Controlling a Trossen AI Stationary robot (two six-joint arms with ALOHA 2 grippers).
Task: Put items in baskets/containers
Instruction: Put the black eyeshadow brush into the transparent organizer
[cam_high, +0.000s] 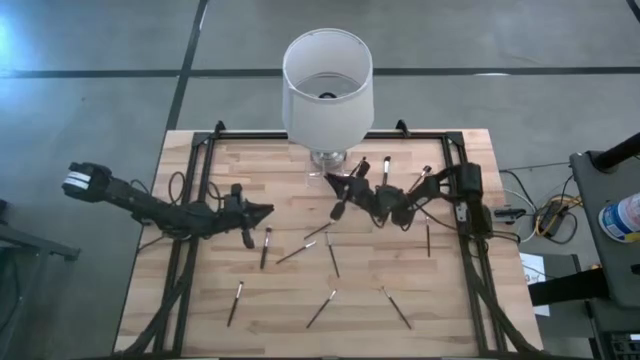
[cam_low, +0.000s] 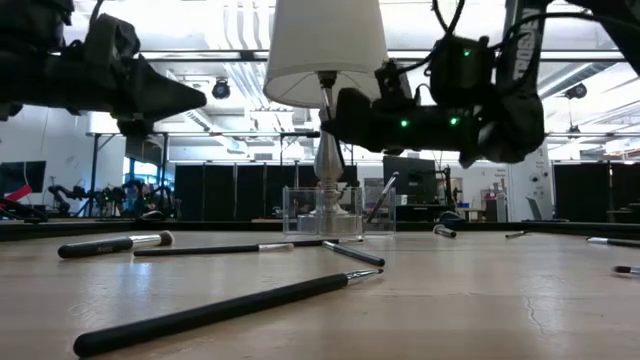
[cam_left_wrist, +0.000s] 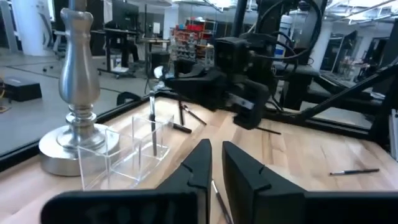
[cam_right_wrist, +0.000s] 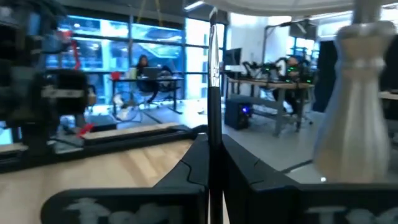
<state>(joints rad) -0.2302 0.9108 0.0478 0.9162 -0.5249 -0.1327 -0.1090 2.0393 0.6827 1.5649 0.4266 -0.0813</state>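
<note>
Several thin dark brushes lie flat on the wooden table (cam_high: 200, 290), among them one (cam_high: 266, 247) just below my left gripper and others (cam_high: 321, 308) (cam_high: 395, 307) nearer the near edge. The clear container (cam_low: 323, 210) (cam_left_wrist: 124, 155) stands at the lamp's base with a brush (cam_left_wrist: 153, 127) leaning in it. My right gripper (cam_high: 342, 186) (cam_right_wrist: 215, 146) is close to the near side of the container, above the table and shut on a brush. My left gripper (cam_high: 266, 211) (cam_left_wrist: 216, 165) hovers left of it with a narrow gap between its fingers, holding nothing. My right gripper pinches a brush by its dark handle (cam_right_wrist: 215, 124) between its two fingers. The fingers reach in roughly level from the table's right and lie across the brush. The brush stands nearly upright in the hold, lifted clear of the table, with one end (cam_high: 338, 211) below the fingers.
A lamp with a large white shade (cam_high: 328, 85) and a silver stem (cam_left_wrist: 78, 68) stands at the table's far edge, over the container. More brushes (cam_high: 386, 170) (cam_high: 428, 238) lie under and beside the right arm. Black frame rails (cam_high: 190, 200) run along both sides.
</note>
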